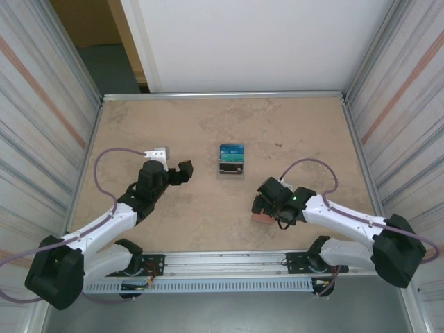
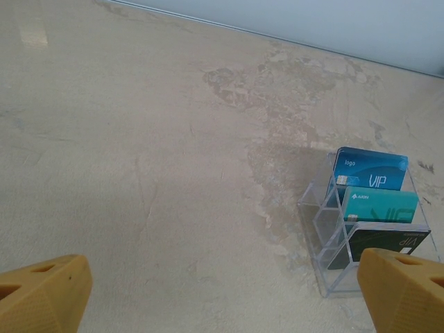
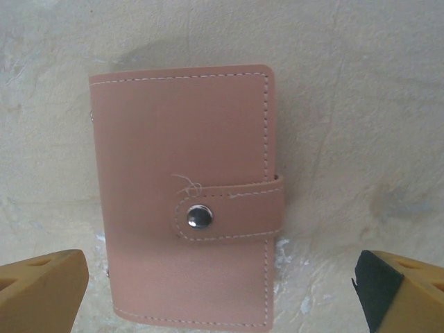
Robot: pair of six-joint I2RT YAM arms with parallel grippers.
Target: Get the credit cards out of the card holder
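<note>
The card holder point(image 3: 184, 194) is a tan-pink leather wallet lying flat on the table, closed, its strap point(image 3: 232, 211) snapped down. The credit cards are in the clear plastic stand. My right gripper point(image 3: 222, 291) hangs just above it, open, with a yellow fingertip on either side of the holder's near end and not touching it. In the top view the right gripper point(image 1: 269, 200) covers most of the holder point(image 1: 261, 217). My left gripper point(image 1: 177, 173) is open over bare table, left of the stand, with nothing between its fingertips point(image 2: 48, 291).
A small clear plastic stand point(image 1: 232, 161) at mid-table carries a blue card point(image 2: 370, 170), a teal card point(image 2: 380, 205) and a dark card point(image 2: 388, 243) in its slots. Metal rails edge the table and ribbed walls close both sides.
</note>
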